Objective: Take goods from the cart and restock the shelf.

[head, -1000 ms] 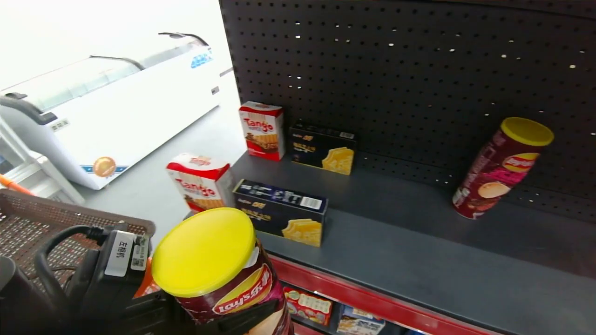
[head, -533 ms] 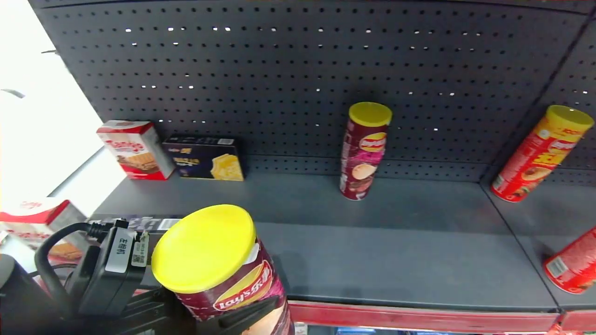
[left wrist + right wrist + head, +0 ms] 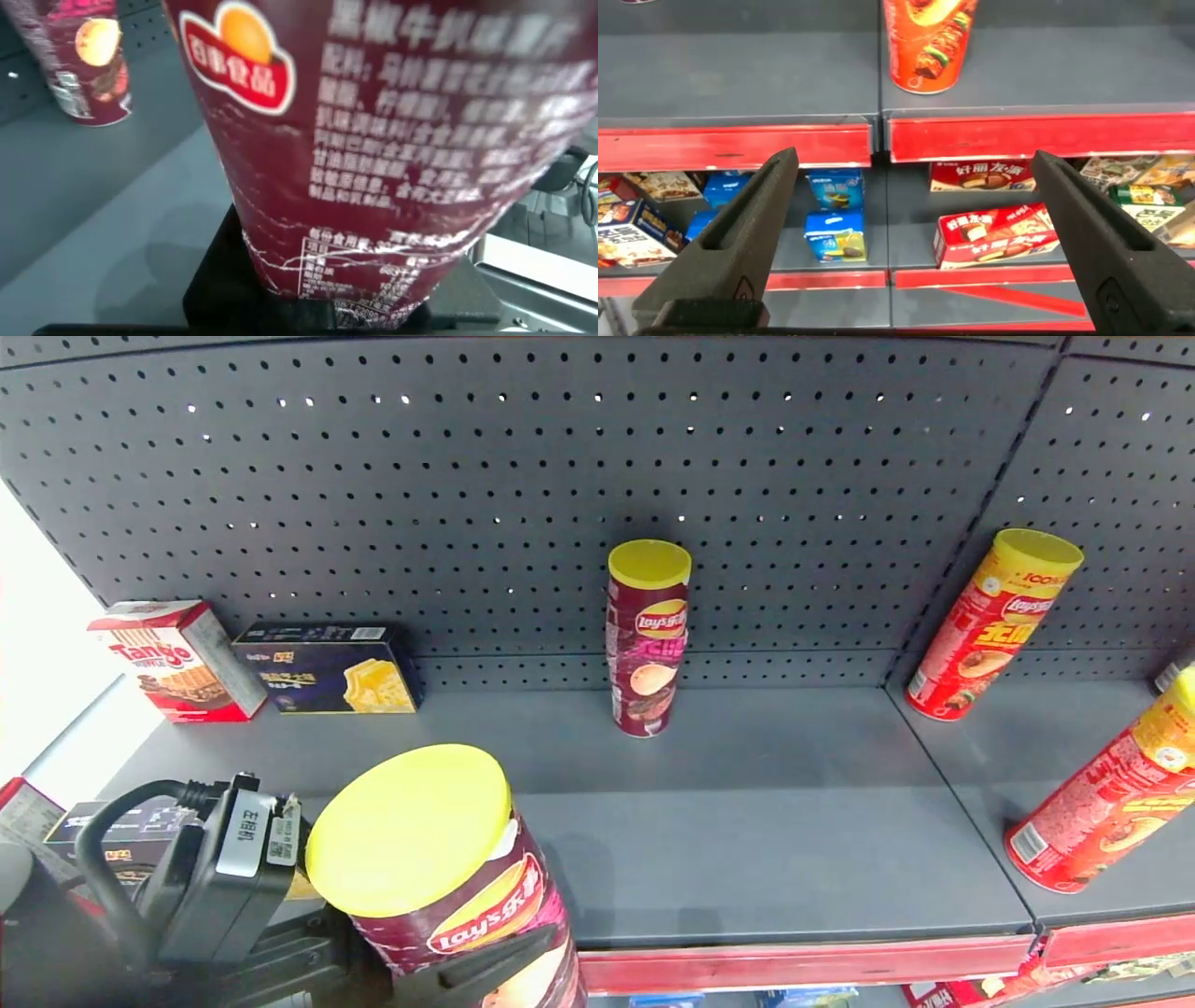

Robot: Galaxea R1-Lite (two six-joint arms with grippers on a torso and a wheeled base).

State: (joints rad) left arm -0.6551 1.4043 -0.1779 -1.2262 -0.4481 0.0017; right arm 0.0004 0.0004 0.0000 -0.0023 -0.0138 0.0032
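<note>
View rightward — can (image 3: 439,868) in left gripper (image 3: 411,975)

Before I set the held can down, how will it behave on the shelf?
Tall and narrow, the can in the left gripper probably tips easily if released tilted. Round sides: once down, it would likely roll.

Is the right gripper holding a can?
No, the right gripper is wide open with nothing between its fingers.
</note>
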